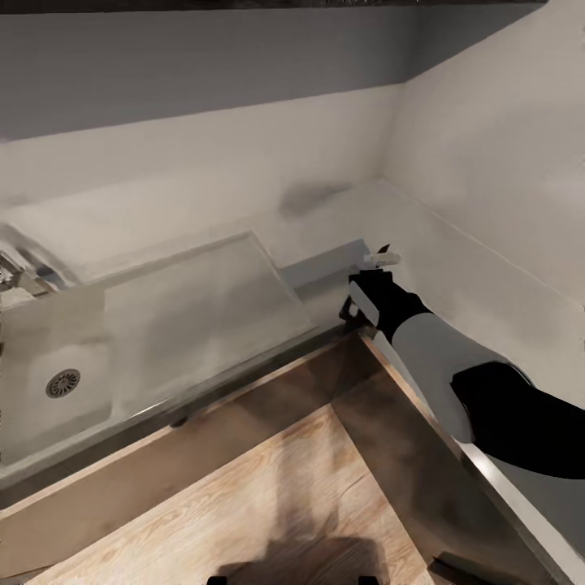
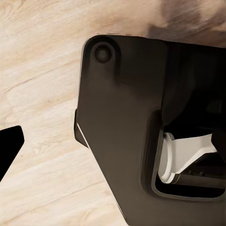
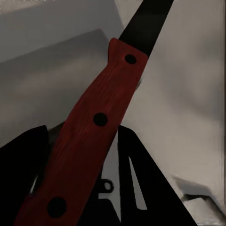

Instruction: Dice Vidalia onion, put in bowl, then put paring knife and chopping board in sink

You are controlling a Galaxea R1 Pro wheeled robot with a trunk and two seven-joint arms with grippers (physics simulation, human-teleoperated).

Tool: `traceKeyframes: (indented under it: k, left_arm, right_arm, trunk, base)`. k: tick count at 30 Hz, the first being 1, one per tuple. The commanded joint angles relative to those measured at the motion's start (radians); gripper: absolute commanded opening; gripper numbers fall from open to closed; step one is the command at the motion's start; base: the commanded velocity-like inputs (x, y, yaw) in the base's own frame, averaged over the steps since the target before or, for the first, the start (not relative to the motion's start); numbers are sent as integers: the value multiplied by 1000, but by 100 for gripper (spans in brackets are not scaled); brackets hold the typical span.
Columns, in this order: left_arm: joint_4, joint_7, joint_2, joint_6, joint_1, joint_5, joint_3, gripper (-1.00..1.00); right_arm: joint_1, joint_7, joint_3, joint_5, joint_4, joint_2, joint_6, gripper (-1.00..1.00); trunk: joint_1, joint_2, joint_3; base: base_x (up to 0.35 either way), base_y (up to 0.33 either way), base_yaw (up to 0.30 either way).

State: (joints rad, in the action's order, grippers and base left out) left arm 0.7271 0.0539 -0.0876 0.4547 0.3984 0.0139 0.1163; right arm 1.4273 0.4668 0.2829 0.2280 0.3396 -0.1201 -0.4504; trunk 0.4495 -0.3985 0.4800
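Note:
My right gripper [image 1: 372,275] reaches over the countertop [image 1: 463,268] near the inner corner, to the right of the sink's drainboard [image 1: 195,301]. It is shut on the paring knife [image 3: 94,122], whose red riveted handle lies between the fingers and whose dark blade [image 3: 146,23] points away. In the head view the knife [image 1: 382,257] pokes out past the gripper. The grey sink basin [image 1: 49,341] with its round drain [image 1: 63,382] lies at the far left. The onion, chopping board and bowl are out of view. One dark fingertip [image 2: 9,146] of my left gripper hangs over the floor.
The chrome tap [image 1: 16,272] stands behind the basin. Pale walls meet in a corner behind the counter. The pale counter edge [image 1: 244,390] runs diagonally, with wood plank floor [image 1: 268,504] below. My own dark base [image 2: 141,117] sits beside the left gripper.

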Motion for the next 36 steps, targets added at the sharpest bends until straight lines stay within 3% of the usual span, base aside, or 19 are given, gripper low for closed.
traceKeyframes:
  k: [1,9,28,32,36]
  left_arm:
    - [2,6,-1,1,0,1,5,100]
    - [2,6,-1,1,0,1,5,100]
    - [14,6,0,3,0,1,4,100]
    - [4,6,0,2,0,0,6,100]
    - [6,6,0,1,0,0,7,100]
  right_arm:
    - [1,7,9,9,1,1,-5,-100]
    - [1,7,9,10,4,-1,-5,-100]
    - [1,7,9,13,14,-4,-5,-100]
    - [1,7,9,13,87,-10,-6,-100]
    - [0,8,9,13,218,-51,-26,-100]
  trunk:
    - [0,-2,0]
    - [0,-2,-13]
    - [0,-2,-43]
    - [0,-2,-49]
    - [0,-2,-55]
  base:
    - [-64,0,0]
    - [-53,0,0]
    - [-312,0,0]
    - [-326,0,0]
    - [-322,0,0]
